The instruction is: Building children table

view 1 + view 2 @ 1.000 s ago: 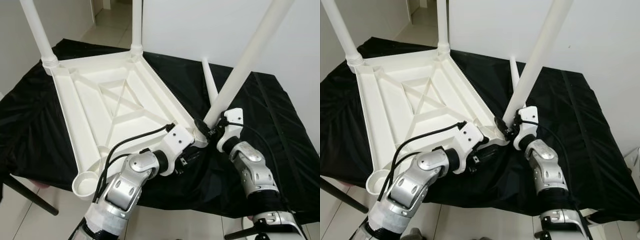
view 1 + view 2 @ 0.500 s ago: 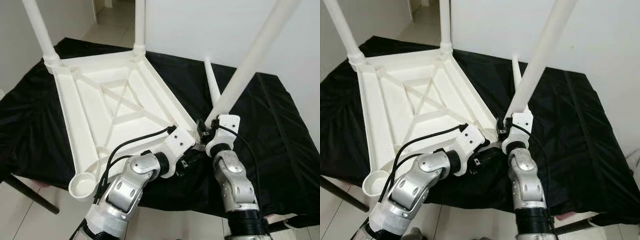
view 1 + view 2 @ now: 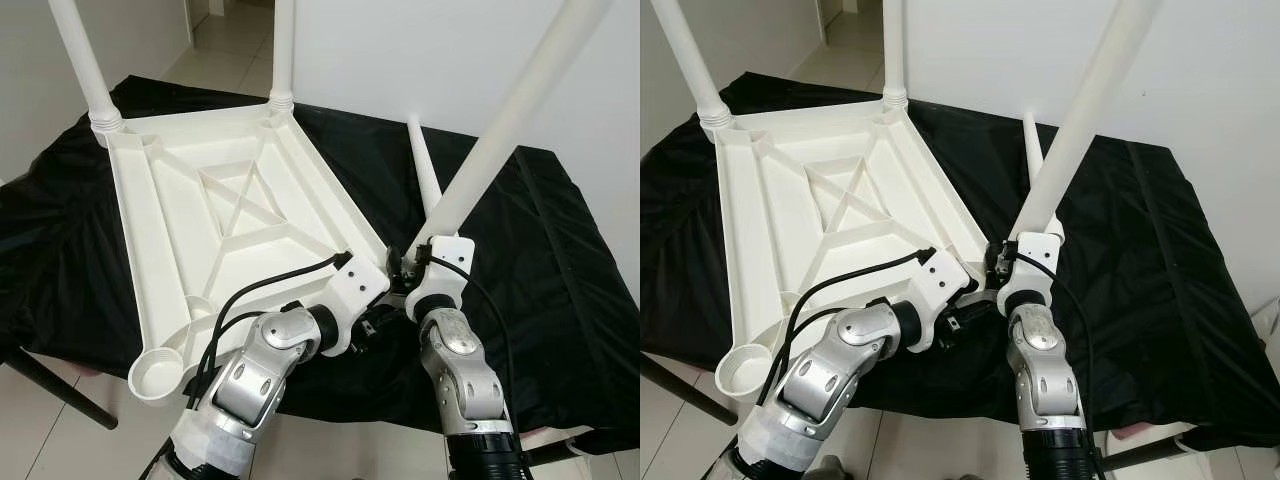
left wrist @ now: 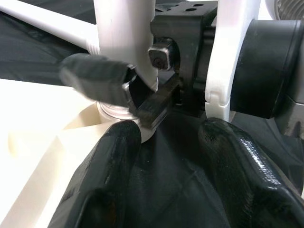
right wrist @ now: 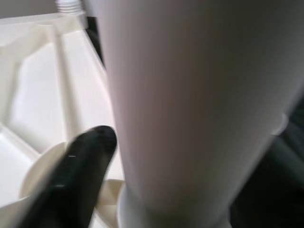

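Observation:
A white plastic tabletop (image 3: 200, 230) lies upside down on a black-draped table. Two white legs (image 3: 85, 65) (image 3: 283, 50) stand in its far corners. My right gripper (image 3: 995, 262) is open at a third leg (image 3: 500, 130), which leans up to the right with its foot at the near right corner socket (image 4: 118, 111). One right fingertip (image 5: 80, 166) shows beside the leg. My left gripper (image 4: 171, 133) sits low at the same corner, open, with one finger (image 4: 114, 161) touching the socket's rim and black cloth between the two fingers. The near left socket (image 3: 160, 375) holds no leg.
A fourth white leg (image 3: 422, 165) lies loose on the black cloth (image 3: 560, 260) behind the third one. White walls stand close on the right and at the back. The cloth's front edge runs just before my arms, with a dark bar (image 3: 50, 385) and pale floor below.
My right forearm has swung in to the left, so its wrist now sits straight under the leg. The leg's foot stays at the near right corner. My left arm has hardly moved.

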### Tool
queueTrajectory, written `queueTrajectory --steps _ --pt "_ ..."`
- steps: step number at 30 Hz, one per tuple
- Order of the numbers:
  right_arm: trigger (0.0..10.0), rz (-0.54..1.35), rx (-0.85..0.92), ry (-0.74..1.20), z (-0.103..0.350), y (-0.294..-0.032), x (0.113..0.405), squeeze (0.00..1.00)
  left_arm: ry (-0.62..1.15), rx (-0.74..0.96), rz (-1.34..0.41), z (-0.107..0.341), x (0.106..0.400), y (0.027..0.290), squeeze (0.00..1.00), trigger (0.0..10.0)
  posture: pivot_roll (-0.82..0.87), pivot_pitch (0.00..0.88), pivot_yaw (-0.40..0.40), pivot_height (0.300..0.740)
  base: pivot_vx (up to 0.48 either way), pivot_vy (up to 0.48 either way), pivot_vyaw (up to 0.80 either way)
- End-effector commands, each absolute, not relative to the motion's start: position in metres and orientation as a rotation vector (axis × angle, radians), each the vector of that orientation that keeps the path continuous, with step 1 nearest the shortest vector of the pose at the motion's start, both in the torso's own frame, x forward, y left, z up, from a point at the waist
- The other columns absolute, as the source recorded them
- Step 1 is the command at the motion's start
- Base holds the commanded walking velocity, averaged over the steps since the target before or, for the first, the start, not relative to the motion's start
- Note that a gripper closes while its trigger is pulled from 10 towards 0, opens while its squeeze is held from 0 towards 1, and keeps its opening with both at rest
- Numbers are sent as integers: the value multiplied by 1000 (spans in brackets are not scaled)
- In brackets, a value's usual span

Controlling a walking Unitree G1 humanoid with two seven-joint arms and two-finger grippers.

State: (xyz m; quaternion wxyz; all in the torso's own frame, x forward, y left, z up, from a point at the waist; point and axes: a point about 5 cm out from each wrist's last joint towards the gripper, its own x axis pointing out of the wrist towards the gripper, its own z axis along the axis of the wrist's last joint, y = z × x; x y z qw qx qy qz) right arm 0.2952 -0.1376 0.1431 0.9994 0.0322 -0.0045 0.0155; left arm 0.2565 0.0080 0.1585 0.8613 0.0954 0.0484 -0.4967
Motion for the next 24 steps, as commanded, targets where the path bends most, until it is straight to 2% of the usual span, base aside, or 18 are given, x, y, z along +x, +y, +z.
queueTrajectory --steps 1,6,7,9,10,13,16,24 --pt "10000 45 88 -29 146 -144 299 1000 98 198 -1019 159 257 7 0 10000 122 5 -99 740 0 0 0" --pt "10000 147 97 -54 154 -149 305 1000 95 198 -1017 159 257 7 0 10000 121 0 -98 740 0 0 0" --pt "10000 201 101 -56 156 -149 306 0 95 198 -1017 159 257 7 0 10000 121 0 -99 740 0 0 0" --pt "10000 201 101 -56 156 -149 306 0 95 198 -1017 159 257 7 0 10000 121 0 -99 740 0 0 0" --pt "10000 349 64 -56 159 -152 311 0 92 198 -1016 160 258 6 0 10000 121 0 -97 740 0 0 0" --pt "10000 430 40 -40 157 -155 313 0 91 198 -1016 160 259 6 0 10000 120 0 -96 740 0 0 0" --pt "10000 618 -65 -9 148 -159 314 0 87 200 -1013 162 260 7 0 10000 129 4 -92 740 0 0 0" --pt "10000 672 -163 36 136 -167 322 0 88 199 -1005 163 260 9 0 10000 142 21 -89 740 0 0 0"
